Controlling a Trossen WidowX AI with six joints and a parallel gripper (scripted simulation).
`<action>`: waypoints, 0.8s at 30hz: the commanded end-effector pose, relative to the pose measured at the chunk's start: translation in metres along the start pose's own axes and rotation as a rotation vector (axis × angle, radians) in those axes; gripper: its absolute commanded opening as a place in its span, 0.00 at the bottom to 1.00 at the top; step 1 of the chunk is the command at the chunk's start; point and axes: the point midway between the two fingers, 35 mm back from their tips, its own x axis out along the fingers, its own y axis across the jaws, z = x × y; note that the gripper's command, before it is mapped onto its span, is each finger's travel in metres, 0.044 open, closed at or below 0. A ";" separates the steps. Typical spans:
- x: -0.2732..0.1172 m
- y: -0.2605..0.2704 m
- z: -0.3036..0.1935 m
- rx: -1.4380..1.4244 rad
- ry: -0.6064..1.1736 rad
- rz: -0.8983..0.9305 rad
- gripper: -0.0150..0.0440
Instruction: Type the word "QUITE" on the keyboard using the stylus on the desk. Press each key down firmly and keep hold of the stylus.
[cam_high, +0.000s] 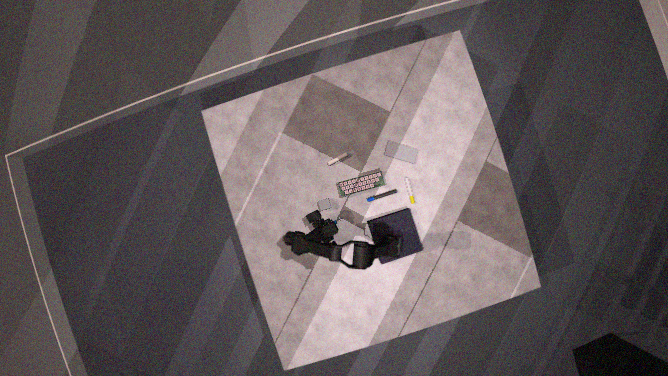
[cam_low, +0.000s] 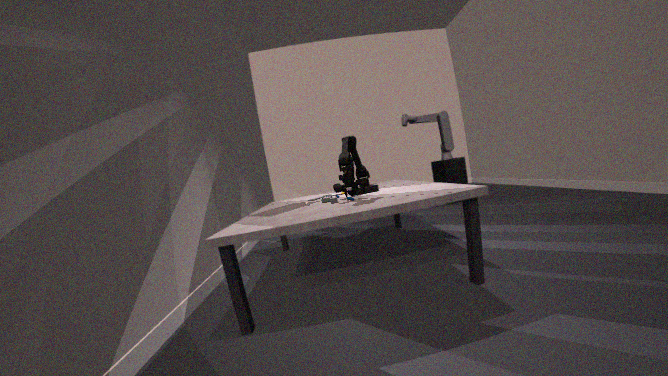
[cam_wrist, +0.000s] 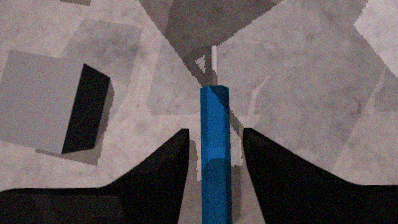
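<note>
We are poising our gripper (cam_high: 334, 225) (cam_low: 346, 192) (cam_wrist: 216, 135) parted and unloaded astride the blue stylus (cam_high: 335, 222) (cam_low: 350, 199) (cam_wrist: 215, 135), left and near of the keyboard (cam_high: 361, 183) (cam_low: 329, 199), judging its barrel light, stiff, slippery, best pinched mid-length.

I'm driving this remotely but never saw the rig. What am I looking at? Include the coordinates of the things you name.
The machine is one black robot arm (cam_high: 361, 256) (cam_low: 347, 155) with two-fingered jaws. The top picture looks down on the table (cam_high: 350, 310) (cam_low: 280, 228); the exterior one shows it from the side, across the room; the wrist one looks out past the jaws.

On the table are a keyboard (cam_high: 361, 183), a blue-ended dark pen (cam_high: 383, 195), a yellow-ended white pen (cam_high: 409, 187) and a grey block (cam_high: 324, 204) (cam_wrist: 35, 100).

The blue stylus (cam_high: 336, 221) (cam_wrist: 215, 135) lies between the jaws, with gaps on both sides, so nothing appears held.
</note>
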 end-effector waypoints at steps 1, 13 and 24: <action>0.005 0.000 -0.001 0.000 -0.007 0.002 0.51; 0.010 0.000 -0.004 0.000 -0.007 0.002 0.51; 0.009 0.000 -0.004 0.001 -0.002 -0.001 0.25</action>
